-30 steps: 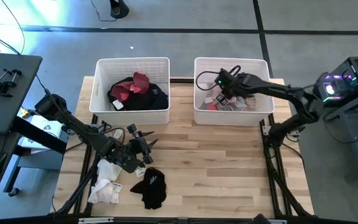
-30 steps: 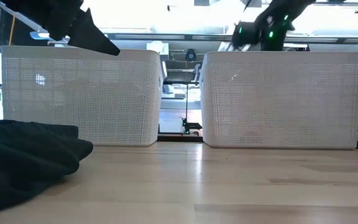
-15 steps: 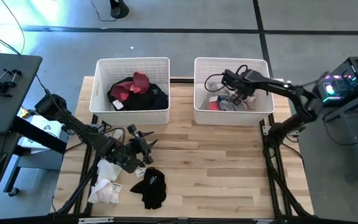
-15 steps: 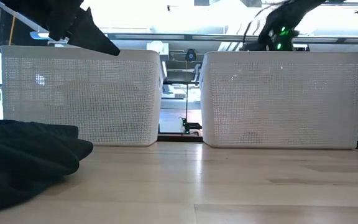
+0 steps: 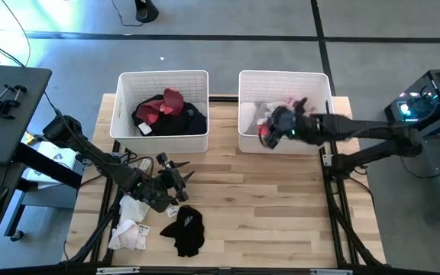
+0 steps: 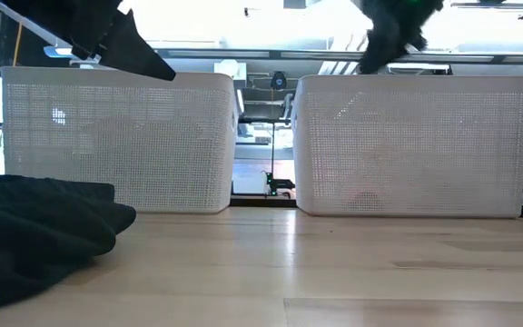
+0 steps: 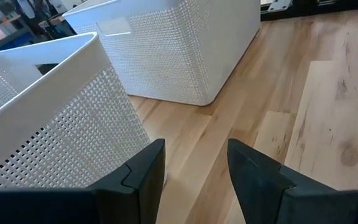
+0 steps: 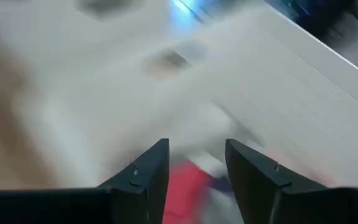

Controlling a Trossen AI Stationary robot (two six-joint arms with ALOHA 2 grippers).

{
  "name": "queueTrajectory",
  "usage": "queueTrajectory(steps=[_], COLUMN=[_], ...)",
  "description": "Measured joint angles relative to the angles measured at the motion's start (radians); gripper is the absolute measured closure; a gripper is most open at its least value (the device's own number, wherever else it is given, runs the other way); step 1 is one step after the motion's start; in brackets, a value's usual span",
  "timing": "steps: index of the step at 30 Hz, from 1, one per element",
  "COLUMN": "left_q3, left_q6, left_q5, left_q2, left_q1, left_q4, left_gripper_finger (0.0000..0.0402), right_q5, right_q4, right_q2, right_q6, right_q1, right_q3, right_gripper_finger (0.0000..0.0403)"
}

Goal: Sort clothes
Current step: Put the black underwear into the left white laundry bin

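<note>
At seven o'clock, a black garment point(image 5: 184, 230) and white one point(image 5: 129, 226) remain unsorted (both bins point(image 5: 163, 80) part-filled); left gripper point(image 5: 176, 183) and right gripper point(image 5: 268, 131) spread, empty.

The right gripper point(image 5: 270, 131) is motion-blurred over the right bin point(image 5: 323, 136); its wrist view smears everything but a red patch point(image 8: 188, 186); the black garment point(image 6: 34, 227) is cut off at the low view's edge.

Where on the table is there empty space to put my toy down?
Bare wood runs in front of the right bin, out to the table's front and right edges. The front-left corner is crowded: the left tool, a black garment and white clothes. Both bins hold clothes.
</note>
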Motion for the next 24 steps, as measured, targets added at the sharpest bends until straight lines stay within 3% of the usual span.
queueTrajectory(steps=[7,10,13,19,24], left_q3=[0.047,0.089,0.106,0.091,-0.028], left_q6=[0.158,0.249,0.287,0.108,-0.002], left_q5=[0.038,0.133,0.294,0.574,0.718], left_q2=[0.000,0.000,-0.001,0.025,0.089], left_q1=[-0.069,-0.112,-0.142,-0.156,-0.150], left_q4=[0.019,0.013,0.006,-0.079,0.109], left_gripper_finger=[0.0241,0.0241,0.0241,0.0241,0.0241], right_q5=[-0.005,-0.013,-0.046,-0.097,-0.092], right_q4=[0.332,0.443,0.542,0.622,0.612], right_q2=[0.113,0.206,0.318,0.495,0.539], right_q6=[-0.196,-0.266,-0.323,-0.380,-0.335], right_q1=[0.285,0.351,0.385,0.403,0.402], right_q3=[0.000,0.000,0.000,0.000,0.000], right_gripper_finger=[0.0258,0.0258,0.0258,0.0258,0.0258])
